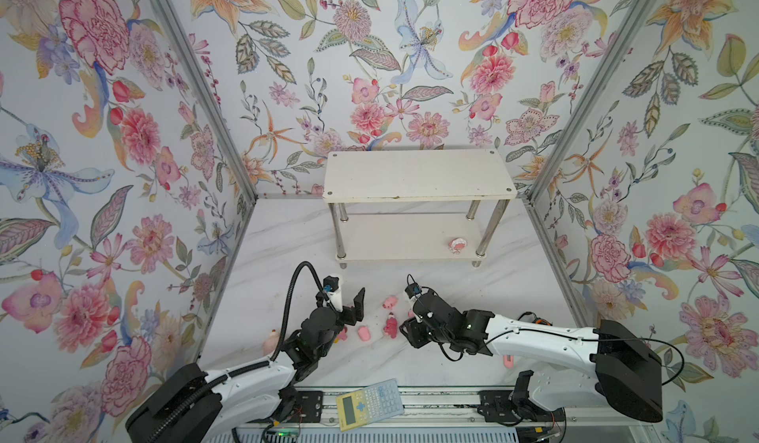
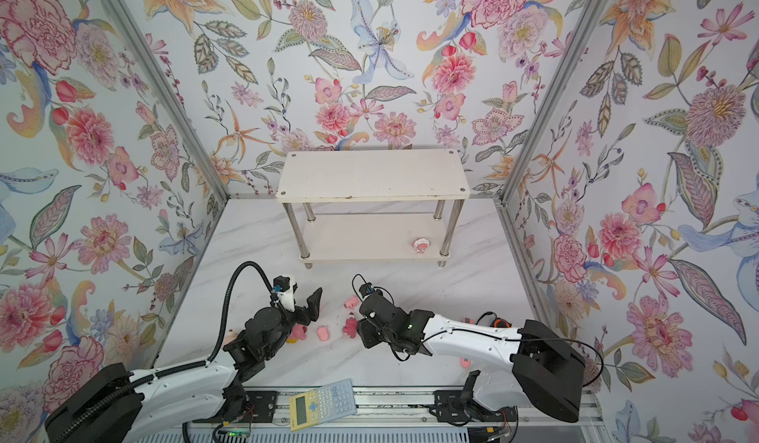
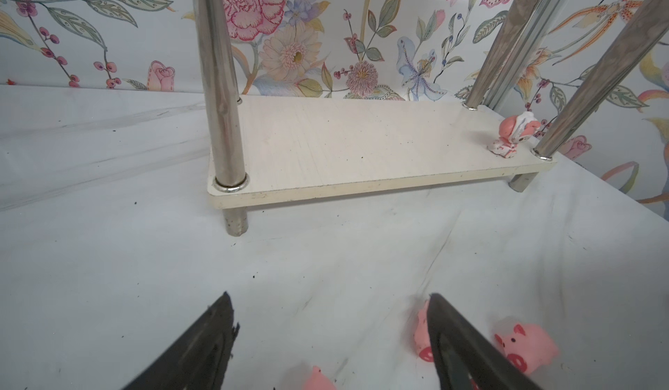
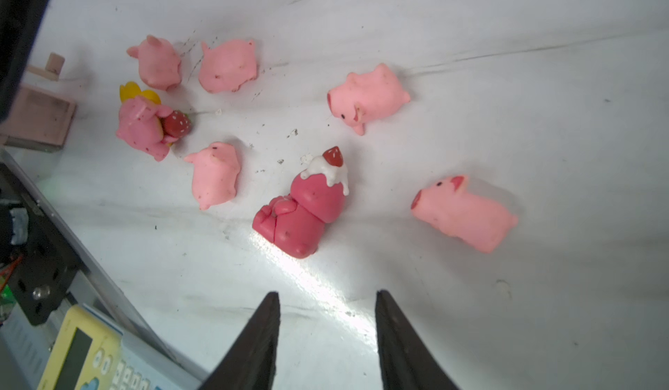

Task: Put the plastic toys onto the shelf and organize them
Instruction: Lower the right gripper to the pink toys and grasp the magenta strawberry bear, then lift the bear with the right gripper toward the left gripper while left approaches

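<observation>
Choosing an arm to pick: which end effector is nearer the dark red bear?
Right. The right end effector, open, points at the bear just ahead; the left end effector stands farther left, facing the shelf.

No readable text, calculator [image 1: 369, 404] keys blurred

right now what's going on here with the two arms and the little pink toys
Two robot arms are sorting small plastic toys onto the white shelf. Only the round pink-and-white toy is on it, at the right end of the lower tier in both top views. The dark red bear, the yellow-maned figure and five pink pigs lie on the table in front of it. The left arm and right arm both have open jaws and hold nothing.
</observation>
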